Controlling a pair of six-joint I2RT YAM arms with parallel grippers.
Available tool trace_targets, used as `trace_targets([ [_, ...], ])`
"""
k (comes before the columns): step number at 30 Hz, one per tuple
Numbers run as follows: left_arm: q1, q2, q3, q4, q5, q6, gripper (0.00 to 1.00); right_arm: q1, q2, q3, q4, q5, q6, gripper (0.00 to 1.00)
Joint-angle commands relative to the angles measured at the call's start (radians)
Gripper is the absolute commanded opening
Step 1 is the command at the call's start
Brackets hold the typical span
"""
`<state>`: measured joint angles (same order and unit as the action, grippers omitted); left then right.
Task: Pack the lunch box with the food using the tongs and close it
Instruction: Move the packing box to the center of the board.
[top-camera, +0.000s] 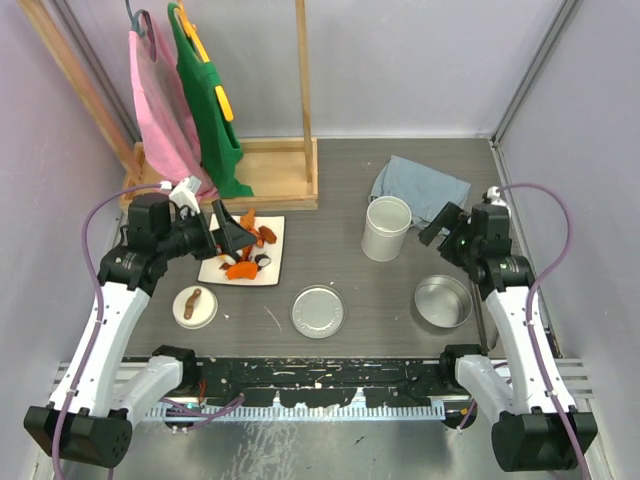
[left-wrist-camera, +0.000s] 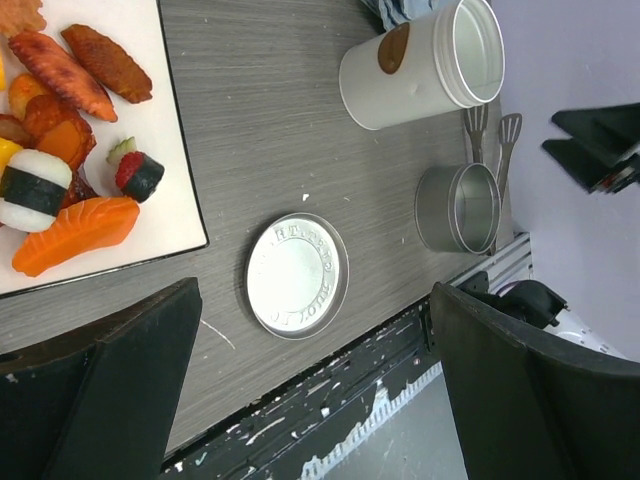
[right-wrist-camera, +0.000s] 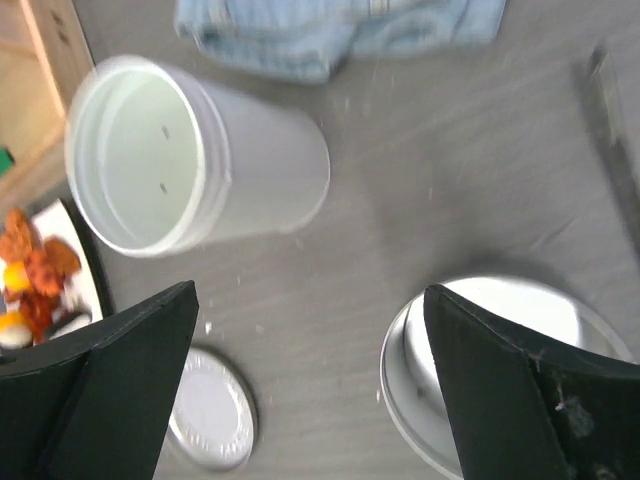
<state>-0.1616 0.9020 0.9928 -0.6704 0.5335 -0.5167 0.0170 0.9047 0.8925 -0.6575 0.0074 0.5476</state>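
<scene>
Steel tin (top-camera: 443, 303): lower right of the overhead view, uncovered and empty, shallow and round. It sits near the table's right edge and the front rail.
Tongs (left-wrist-camera: 478, 128): lying flat between the tin and the table's right edge, just beside the tin's wall. The two flat tips lie slightly apart and pinch nothing.
Flat steel lid (top-camera: 318, 311): lower centre of the overhead view, lying alone on the table (top-camera: 340, 190), apart from the tin, with bare wood grain all round it.
White tub (top-camera: 386, 228): upright at centre right, mouth open and inside bare, with a brown mark on its side.
White lid (top-camera: 195, 306): lower left, brown handle up, just below the plate and close to the front rail.
Food (top-camera: 245, 255): heaped on the white square plate (top-camera: 212, 272), left of centre. It includes orange slices, brown fried pieces, and rice rolls banded in black.
Left gripper (top-camera: 228, 235): fingers spread wide over the plate's left part, holding nothing.
Right gripper (right-wrist-camera: 310, 390): fingers spread wide above the gap between tub and tin, holding nothing.
Open room: a broad bare strip runs between plate and tub.
Upper edge: a blue cloth (top-camera: 418, 188) lies behind the tub, and a wooden rack (top-camera: 270, 170) stands at the upper left, its base near the plate's top edge.
</scene>
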Motion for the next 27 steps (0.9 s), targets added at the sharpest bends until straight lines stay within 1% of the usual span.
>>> trace_targets([
  [1,-0.003,0.000,-0.006,0.074,0.041,-0.008,0.98,0.003,-0.002,-0.136,-0.092,-0.233,0.119,1.00],
  [4,-0.003,-0.005,-0.025,0.083,0.042,-0.009,0.98,0.011,0.001,-0.249,-0.037,-0.360,0.139,0.99],
  [7,-0.002,-0.005,-0.032,0.077,0.039,-0.008,0.98,0.036,0.040,-0.290,0.042,-0.446,0.137,0.99],
  [9,-0.003,-0.003,-0.031,0.078,0.038,-0.012,0.98,0.069,0.097,-0.288,0.108,-0.517,0.151,0.99],
  [11,-0.002,-0.002,-0.030,0.084,0.036,-0.017,0.98,0.136,0.137,-0.274,0.195,-0.574,0.180,0.99],
  [13,-0.003,0.000,-0.031,0.089,0.032,-0.020,0.98,0.203,0.170,-0.241,0.281,-0.602,0.199,0.99],
  [14,-0.003,0.001,-0.031,0.089,0.031,-0.022,0.98,0.227,0.181,-0.213,0.284,-0.594,0.192,0.99],
  [16,-0.002,0.001,-0.028,0.079,0.029,-0.020,0.98,0.245,0.182,-0.141,0.231,-0.522,0.156,1.00],
  [17,-0.003,0.000,-0.028,0.070,0.026,-0.016,0.98,0.246,0.176,-0.099,0.165,-0.453,0.121,1.00],
  [18,-0.003,-0.002,-0.028,0.061,0.020,-0.014,0.98,0.247,0.168,-0.050,0.092,-0.344,0.089,1.00],
  [20,-0.003,-0.011,-0.034,0.053,0.012,-0.006,0.98,0.247,0.139,0.016,-0.041,-0.035,0.055,1.00],
  [22,-0.003,-0.021,-0.042,0.049,0.002,-0.001,0.98,0.244,0.095,0.038,-0.130,0.248,0.078,1.00],
  [23,-0.003,-0.024,-0.047,0.049,-0.003,0.002,0.98,0.238,0.075,0.042,-0.158,0.369,0.094,1.00],
  [24,-0.003,-0.024,-0.049,0.048,-0.009,0.004,0.98,0.214,0.060,0.039,-0.179,0.454,0.111,1.00],
  [25,-0.003,-0.023,-0.049,0.048,-0.009,0.004,0.98,0.169,0.050,0.025,-0.185,0.492,0.118,1.00],
  [27,-0.002,-0.017,-0.048,0.047,-0.008,0.006,0.98,0.004,0.076,0.005,-0.184,0.445,0.102,1.00],
])
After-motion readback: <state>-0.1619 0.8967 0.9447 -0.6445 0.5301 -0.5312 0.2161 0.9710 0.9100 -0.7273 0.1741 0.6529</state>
